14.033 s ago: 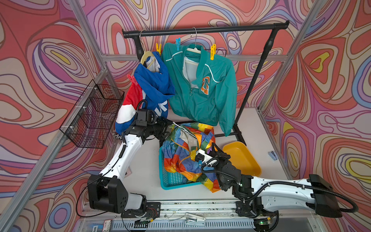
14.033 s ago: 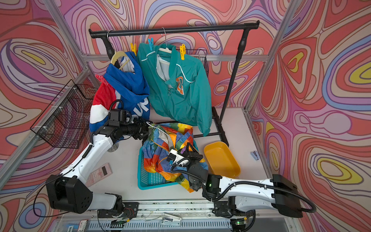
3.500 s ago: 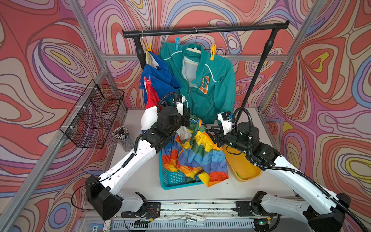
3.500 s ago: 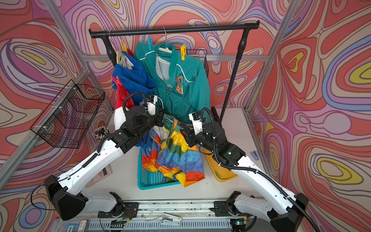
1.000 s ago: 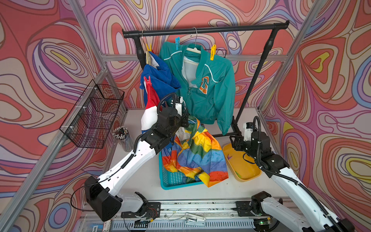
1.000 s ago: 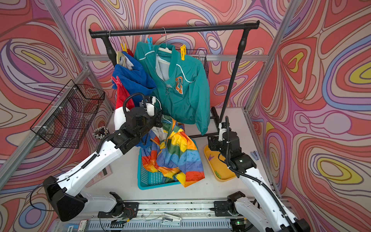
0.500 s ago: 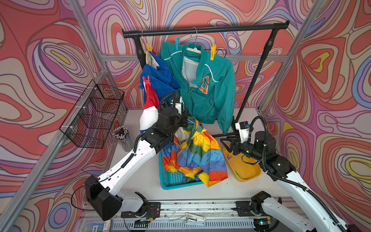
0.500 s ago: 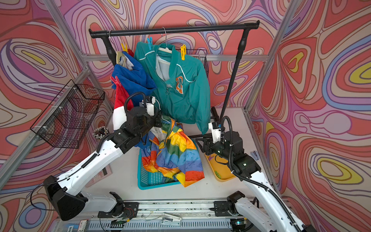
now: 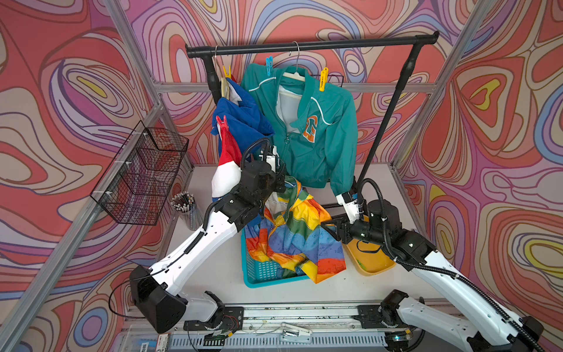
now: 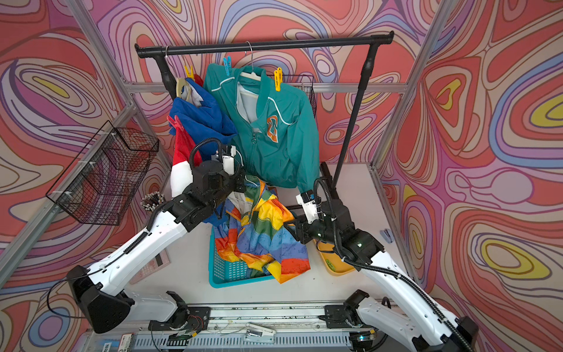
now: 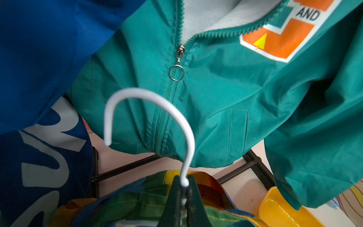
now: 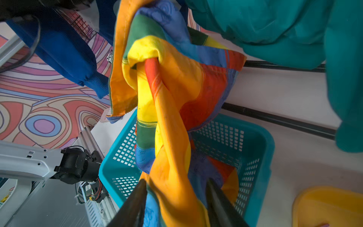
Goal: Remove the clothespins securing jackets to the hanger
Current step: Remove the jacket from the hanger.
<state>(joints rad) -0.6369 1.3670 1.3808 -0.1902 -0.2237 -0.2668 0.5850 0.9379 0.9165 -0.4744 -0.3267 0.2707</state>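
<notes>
Three jackets (image 9: 320, 137), four clothespins (image 9: 323, 79) (two yellow), left jaws pinching hanger (image 11: 137, 92), right jaws around rainbow jacket (image 12: 172, 157), unclear grip

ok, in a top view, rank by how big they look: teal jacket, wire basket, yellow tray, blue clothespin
Largest to smallest:
1. teal jacket
2. wire basket
3. yellow tray, partly hidden, so only its visible part counts
4. blue clothespin

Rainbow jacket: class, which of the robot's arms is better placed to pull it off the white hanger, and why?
Probably the right. The right gripper has jaws straddling the rainbow jacket over the teal basket, while the left gripper is shut on the white hanger hook, holding it up.
</notes>
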